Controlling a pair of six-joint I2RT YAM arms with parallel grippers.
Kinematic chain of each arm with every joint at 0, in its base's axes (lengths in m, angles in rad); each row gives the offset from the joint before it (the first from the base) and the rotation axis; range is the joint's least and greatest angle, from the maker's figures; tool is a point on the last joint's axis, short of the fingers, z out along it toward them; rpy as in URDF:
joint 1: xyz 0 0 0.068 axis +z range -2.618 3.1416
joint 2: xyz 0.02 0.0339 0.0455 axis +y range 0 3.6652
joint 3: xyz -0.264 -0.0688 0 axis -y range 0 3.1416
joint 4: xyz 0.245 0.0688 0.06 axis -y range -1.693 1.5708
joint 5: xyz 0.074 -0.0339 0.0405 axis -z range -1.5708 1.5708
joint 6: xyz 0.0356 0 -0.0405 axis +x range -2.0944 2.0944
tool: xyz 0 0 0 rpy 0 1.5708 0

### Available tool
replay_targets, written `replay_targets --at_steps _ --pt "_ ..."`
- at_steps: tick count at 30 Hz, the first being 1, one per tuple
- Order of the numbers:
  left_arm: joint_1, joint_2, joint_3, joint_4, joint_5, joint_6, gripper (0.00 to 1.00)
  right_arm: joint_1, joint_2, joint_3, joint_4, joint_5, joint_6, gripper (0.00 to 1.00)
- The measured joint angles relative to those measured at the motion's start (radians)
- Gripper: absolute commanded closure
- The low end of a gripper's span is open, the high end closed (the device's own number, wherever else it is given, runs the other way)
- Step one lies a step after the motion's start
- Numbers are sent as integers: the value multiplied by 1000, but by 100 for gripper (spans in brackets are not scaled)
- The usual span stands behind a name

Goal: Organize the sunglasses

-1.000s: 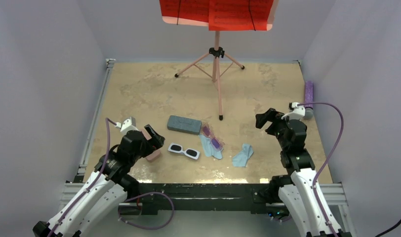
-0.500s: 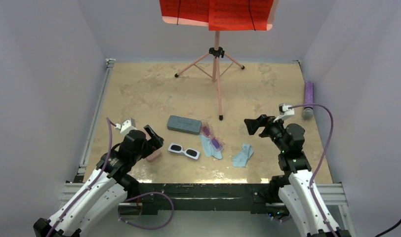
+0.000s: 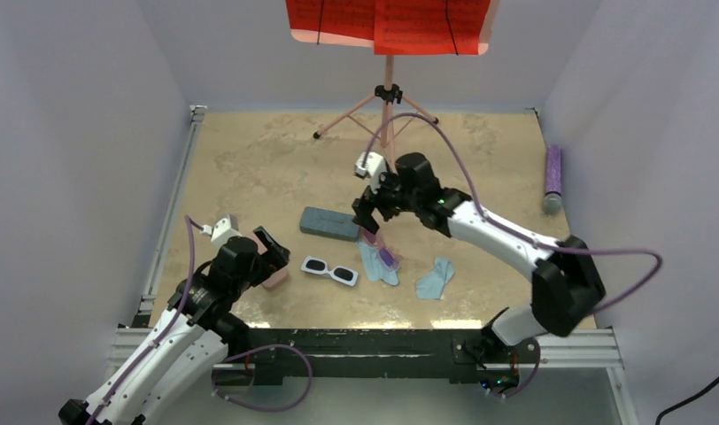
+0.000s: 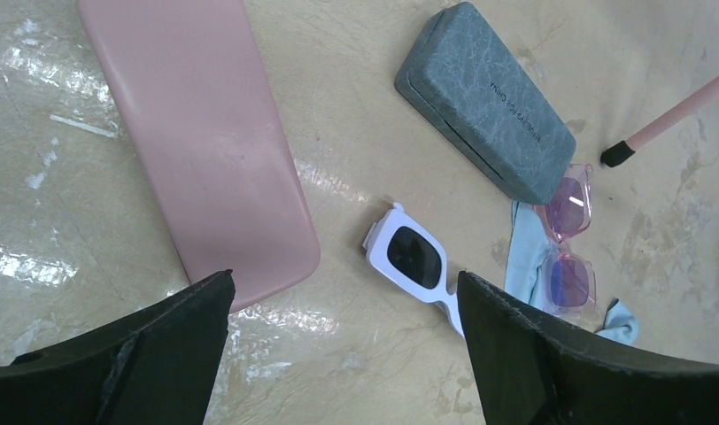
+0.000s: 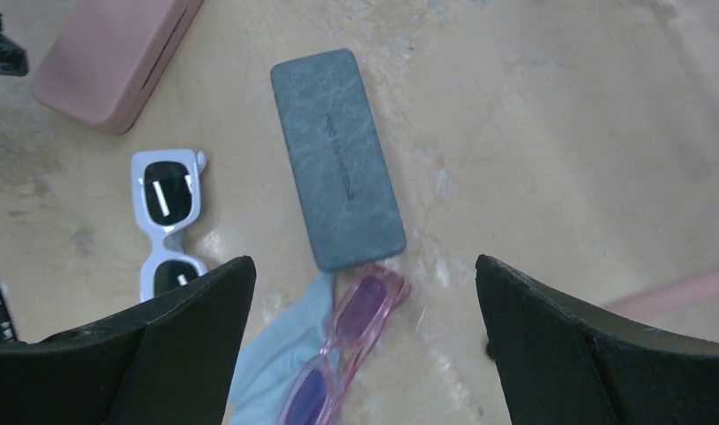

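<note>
Right gripper [image 5: 363,264]: jaws spread wide and empty, hanging over the pink pair [image 5: 338,354], probably lining up a pick.
Pink pair: just below the right gripper, at the end of the grey case [image 5: 338,159] and partly on a blue cloth [image 5: 276,354]. It has a slim translucent frame and rose-purple lenses.
Left gripper [image 4: 344,279]: wide and empty, likely waiting.
White pair [image 4: 418,261]: to the right of the left gripper, beside the pink case [image 4: 197,133]. The frame is chunky and the lenses dark.
Cases: both shut.
</note>
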Motion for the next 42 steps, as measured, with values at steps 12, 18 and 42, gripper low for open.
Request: replay_targets --at_steps 12,18,42 --pt "0 -9 -7 2 8 29 0 91 562 527 -235 37 -237 1" --pt "1 -8 -7 3 9 63 0 124 679 624 -341 52 -317 1" --pt "1 -4 -7 11 16 106 0 174 758 756 -486 125 -431 1"
